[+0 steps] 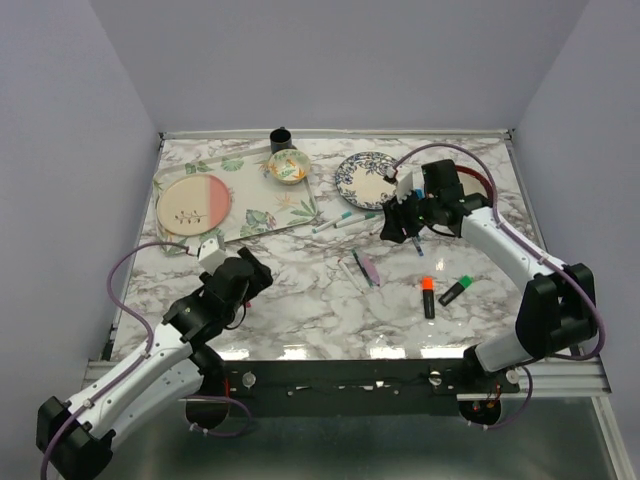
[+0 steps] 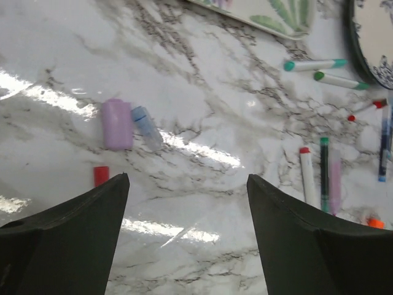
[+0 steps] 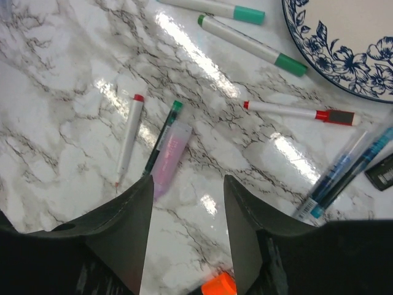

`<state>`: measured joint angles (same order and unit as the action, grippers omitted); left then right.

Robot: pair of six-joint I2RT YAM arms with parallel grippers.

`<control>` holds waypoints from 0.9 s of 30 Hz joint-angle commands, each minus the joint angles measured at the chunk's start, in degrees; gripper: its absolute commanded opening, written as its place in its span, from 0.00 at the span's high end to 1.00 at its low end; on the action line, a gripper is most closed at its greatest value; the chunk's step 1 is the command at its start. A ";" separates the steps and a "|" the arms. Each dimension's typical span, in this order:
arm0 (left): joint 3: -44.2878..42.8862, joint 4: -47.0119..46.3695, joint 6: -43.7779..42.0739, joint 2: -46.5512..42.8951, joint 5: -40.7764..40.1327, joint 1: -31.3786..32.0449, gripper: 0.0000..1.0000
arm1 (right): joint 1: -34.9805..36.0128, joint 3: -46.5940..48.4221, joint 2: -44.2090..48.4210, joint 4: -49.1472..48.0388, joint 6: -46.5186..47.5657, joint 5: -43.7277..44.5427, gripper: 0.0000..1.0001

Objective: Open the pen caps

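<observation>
Both grippers are open and empty. My left gripper [image 2: 187, 178] hovers over bare marble; in the top view it [image 1: 250, 272] is at the front left. Just beyond it lie a lilac cap [image 2: 116, 124], a clear blue cap [image 2: 147, 126] and a red cap [image 2: 101, 175]. My right gripper [image 3: 187, 181] hangs above the table, in the top view [image 1: 398, 226] near the plate. Ahead of it lie a lilac highlighter [image 3: 172, 157], a thin green pen [image 3: 161, 138] and a white red-tipped pen [image 3: 129, 140]. An orange highlighter [image 3: 220, 286] shows between its fingers.
A blue-patterned plate [image 3: 344, 49] lies at the back right, with teal [image 3: 215, 8], green [image 3: 252, 46], red [image 3: 301, 112] and blue [image 3: 344, 175] pens beside it. A leaf-print tray [image 1: 240, 195] with a pink plate, a small bowl [image 1: 288, 166], a black cup [image 1: 281, 138] and a green highlighter [image 1: 455, 291] are also here.
</observation>
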<state>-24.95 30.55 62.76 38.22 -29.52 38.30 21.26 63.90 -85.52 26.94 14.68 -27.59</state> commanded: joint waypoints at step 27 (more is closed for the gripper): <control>-19.61 -1.72 -44.92 8.01 14.75 -2.09 0.01 | -10.62 -11.59 3.94 19.03 30.57 -0.26 0.44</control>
<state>-44.07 30.61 20.32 47.86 -16.78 37.43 10.74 56.66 -86.85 39.44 32.86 -18.35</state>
